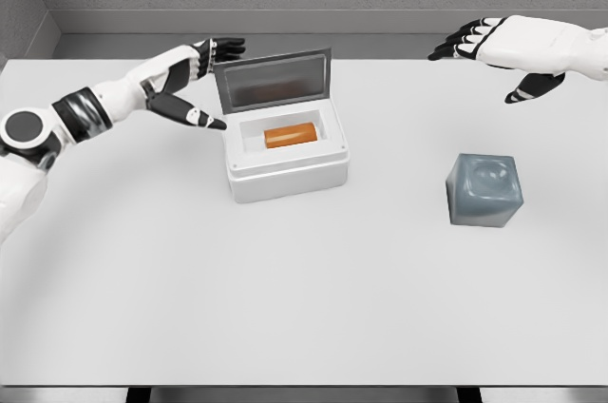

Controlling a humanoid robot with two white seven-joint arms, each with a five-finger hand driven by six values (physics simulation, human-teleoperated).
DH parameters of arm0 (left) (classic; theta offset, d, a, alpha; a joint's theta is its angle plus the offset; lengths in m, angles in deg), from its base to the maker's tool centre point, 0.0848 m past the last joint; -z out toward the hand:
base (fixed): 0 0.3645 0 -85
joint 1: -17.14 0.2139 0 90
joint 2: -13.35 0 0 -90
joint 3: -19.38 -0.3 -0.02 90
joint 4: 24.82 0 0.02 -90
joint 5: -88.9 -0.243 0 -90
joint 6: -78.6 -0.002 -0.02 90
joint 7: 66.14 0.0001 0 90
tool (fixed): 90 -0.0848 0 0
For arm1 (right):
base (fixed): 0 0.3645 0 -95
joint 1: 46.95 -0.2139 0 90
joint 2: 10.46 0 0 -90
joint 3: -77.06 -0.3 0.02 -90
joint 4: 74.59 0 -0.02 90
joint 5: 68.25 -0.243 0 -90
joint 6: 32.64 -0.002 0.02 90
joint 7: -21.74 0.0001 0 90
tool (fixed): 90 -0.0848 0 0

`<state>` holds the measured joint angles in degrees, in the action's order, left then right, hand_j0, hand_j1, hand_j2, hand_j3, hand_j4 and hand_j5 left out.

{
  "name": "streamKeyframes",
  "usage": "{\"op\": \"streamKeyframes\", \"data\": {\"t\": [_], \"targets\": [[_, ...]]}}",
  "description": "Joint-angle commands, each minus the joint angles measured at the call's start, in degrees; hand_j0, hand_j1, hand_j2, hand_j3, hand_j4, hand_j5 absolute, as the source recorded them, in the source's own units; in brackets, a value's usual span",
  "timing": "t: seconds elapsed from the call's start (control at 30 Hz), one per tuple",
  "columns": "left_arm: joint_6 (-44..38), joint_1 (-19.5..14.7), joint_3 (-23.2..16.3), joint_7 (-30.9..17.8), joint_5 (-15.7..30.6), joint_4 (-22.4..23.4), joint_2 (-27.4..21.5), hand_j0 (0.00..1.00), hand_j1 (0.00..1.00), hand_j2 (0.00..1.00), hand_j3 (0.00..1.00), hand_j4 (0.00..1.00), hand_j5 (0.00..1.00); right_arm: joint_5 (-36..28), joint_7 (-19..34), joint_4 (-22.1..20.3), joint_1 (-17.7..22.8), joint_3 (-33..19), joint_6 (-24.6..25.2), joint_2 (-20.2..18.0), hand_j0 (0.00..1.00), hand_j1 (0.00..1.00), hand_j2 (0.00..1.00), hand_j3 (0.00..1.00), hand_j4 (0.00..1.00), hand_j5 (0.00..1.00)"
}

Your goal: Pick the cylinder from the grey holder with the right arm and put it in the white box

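- Although the task names the right arm, the left hand [195, 80] is the one nearest the white box [288, 170]: it hovers just off the box's left rear corner, beside the raised lid [273, 80], fingers spread and holding nothing.
- Inside the white box lies the orange cylinder [289, 135], on its side, its long axis running left to right with a slight tilt, resting in the recess towards the back of the box. Nothing else shows inside.
- The lid stands upright at the box's rear edge, so the opening is clear from above and from the front.
- To the right of the box, well apart from it on the worktop [304, 317], sits the grey holder [484, 191]; its top shows only a shallow round hollow, and no cylinder stands in it.
- Further right and behind the box's line, the right hand [494, 51] hangs high above the worktop, fingers loosely extended and pointing left, empty.
- Judging by this layout, the placing looks done; the cylinder lies down and to the left of the right hand, and the arm only needs to keep clear.
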<state>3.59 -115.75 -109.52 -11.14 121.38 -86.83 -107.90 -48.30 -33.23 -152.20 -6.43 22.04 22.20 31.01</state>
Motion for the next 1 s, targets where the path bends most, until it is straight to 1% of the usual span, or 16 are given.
{"op": "streamKeyframes", "data": {"t": [0.0, 0.03, 0.13, 0.17, 0.23, 0.33, 0.4, 0.47, 0.5, 0.53, 0.57, 0.6, 0.63, 0.67, 0.83, 0.97], "targets": [[-0.1, 0.1, 0.1, 0.0, 1.3, -2.7, -1.4, 1.0, 1.0, 1.0, 1.0, 1.0, 1.0, -0.3, 0.0, 0.0, 0.0, -0.1, 0.2, 0.0, 1.0, 1.0, 1.0, 1.0, 1.0, 1.0], [-0.1, 0.8, 0.1, 0.0, 2.2, -3.9, -2.2, 1.0, 1.0, 1.0, 1.0, 1.0, 1.0, -0.3, 0.0, -0.1, 0.0, 0.0, 0.2, -0.1, 1.0, 1.0, 1.0, 1.0, 1.0, 1.0], [-0.4, 1.2, 0.1, 0.0, 3.7, -7.3, -4.2, 1.0, 1.0, 1.0, 1.0, 1.0, 1.0, -0.3, 0.0, -0.8, 0.0, -0.1, 0.2, 0.0, 1.0, 1.0, 1.0, 1.0, 1.0, 1.0], [-0.4, 1.3, 0.0, 0.0, 4.6, -7.9, -4.3, 1.0, 1.0, 1.0, 1.0, 1.0, 1.0, -0.3, 0.0, -1.0, 0.1, -0.1, 0.2, 0.0, 1.0, 1.0, 1.0, 1.0, 1.0, 1.0], [-0.4, 1.7, 0.0, 0.0, 4.9, -8.7, -4.5, 1.0, 1.0, 1.0, 1.0, 1.0, 1.0, -0.3, 0.0, -1.0, 0.2, -0.1, 0.2, 0.0, 1.0, 1.0, 1.0, 1.0, 1.0, 1.0], [-0.6, 2.7, 0.0, 0.0, 6.2, -12.7, -7.0, 1.0, 1.0, 1.0, 1.0, 1.0, 1.0, -0.3, 0.0, -1.2, 0.4, -0.1, 0.2, 0.2, 1.0, 1.0, 1.0, 1.0, 1.0, 1.0], [-0.7, 2.8, -0.1, 0.0, 6.4, -12.9, -7.3, 1.0, 1.0, 1.0, 1.0, 1.0, 1.0, -0.3, 0.0, -1.3, 0.4, -0.1, 0.2, 0.2, 1.0, 1.0, 1.0, 1.0, 1.0, 1.0], [-0.3, 2.6, 0.0, 0.0, 7.2, -11.0, -9.6, 1.0, 1.0, 1.0, 1.0, 1.0, 1.0, -0.3, 0.0, -1.3, 0.4, 0.0, 0.2, 0.2, 1.0, 1.0, 1.0, 1.0, 1.0, 1.0], [0.4, 2.5, 0.0, 0.0, 6.4, -7.4, -9.7, 1.0, 1.0, 1.0, 1.0, 1.0, 1.0, -0.3, 0.0, -1.3, 0.4, 0.0, 0.2, 0.2, 1.0, 1.0, 1.0, 1.0, 1.0, 1.0], [1.6, 1.9, 0.0, 0.0, 4.6, -1.5, -9.6, 1.0, 1.0, 1.0, 1.0, 1.0, 1.0, -0.3, 0.0, -1.4, 0.4, 0.0, 0.2, 0.2, 1.0, 1.0, 1.0, 1.0, 1.0, 1.0], [2.3, 1.7, 0.4, 0.0, 2.1, 1.4, -9.7, 1.0, 1.0, 1.0, 1.0, 1.0, 1.0, -0.3, 0.0, -1.4, 0.4, 0.0, 0.2, 0.2, 1.0, 1.0, 1.0, 1.0, 1.0, 1.0], [4.3, 1.6, 0.7, 0.0, 0.9, 3.2, -9.9, 1.0, 1.0, 1.0, 1.0, 1.0, 1.0, -0.3, 0.0, -1.4, 0.4, 0.0, 0.2, 0.2, 1.0, 1.0, 1.0, 1.0, 1.0, 1.0], [8.1, 1.6, 0.7, 0.0, 0.6, 6.6, -9.9, 1.0, 1.0, 1.0, 1.0, 1.0, 1.0, -0.3, 0.0, -1.4, 0.4, 0.0, 0.2, 0.2, 1.0, 1.0, 1.0, 1.0, 1.0, 1.0], [11.4, 1.5, 0.7, 0.0, 0.6, 8.8, -9.8, 1.0, 1.0, 1.0, 1.0, 1.0, 1.0, -0.3, 0.0, -1.4, 0.4, 0.0, 0.2, 0.2, 1.0, 1.0, 1.0, 1.0, 1.0, 1.0], [13.2, 2.1, 0.5, 0.0, 0.6, 9.0, -9.7, 1.0, 1.0, 1.0, 1.0, 1.0, 1.0, -0.3, 0.0, -1.7, 0.4, 0.0, 0.2, 0.2, 1.0, 1.0, 1.0, 1.0, 1.0, 1.0], [13.2, 2.1, 0.5, 0.0, -0.5, 8.9, -9.4, 1.0, 1.0, 1.0, 1.0, 1.0, 1.0, -0.3, 0.0, -1.7, 0.6, 0.0, 0.2, 0.2, 1.0, 1.0, 1.0, 1.0, 1.0, 1.0]]}}
